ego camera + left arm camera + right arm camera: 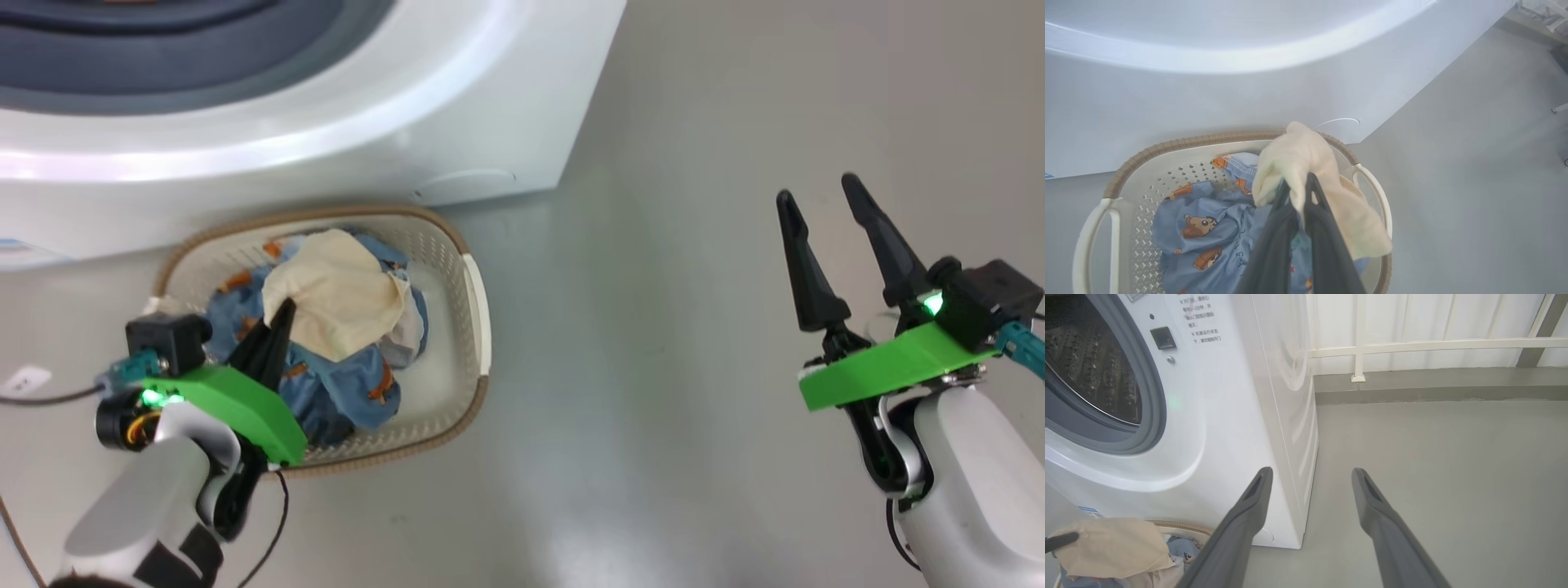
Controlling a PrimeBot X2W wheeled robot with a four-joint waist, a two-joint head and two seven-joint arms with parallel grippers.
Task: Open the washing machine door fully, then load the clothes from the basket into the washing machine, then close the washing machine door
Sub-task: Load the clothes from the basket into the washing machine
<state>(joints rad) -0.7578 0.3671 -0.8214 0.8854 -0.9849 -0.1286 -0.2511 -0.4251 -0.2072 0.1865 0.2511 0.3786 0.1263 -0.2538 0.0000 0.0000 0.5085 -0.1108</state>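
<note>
I count one washer point(326, 155), one basket point(478, 327) and two end effectors.

1. Floor point(653, 327): grey and bare to the right of the basket and past the washer's right corner. This is the widest free room.
2. Washer: white, front facing me. In the right wrist view I read its steel drum point(1090, 363) uncovered inside one grey gasket point(1151, 396).
3. Basket: it stands on the floor just beside the washer's base, far rim toward the front panel. It has two side handles.
4. Clothes point(351, 384): blue bear-print fabric is heaped in the basket. I cannot tell how many garments. One cream piece point(343, 294) lies on top.
5. Left end effector point(282, 314): it is over the basket with its fingers pinched together on the cream piece, which drapes to both sides of them.
6. Right end effector point(816, 189): its fingers are spread wide with nothing between them. It is over bare floor, well apart from the basket.
</note>
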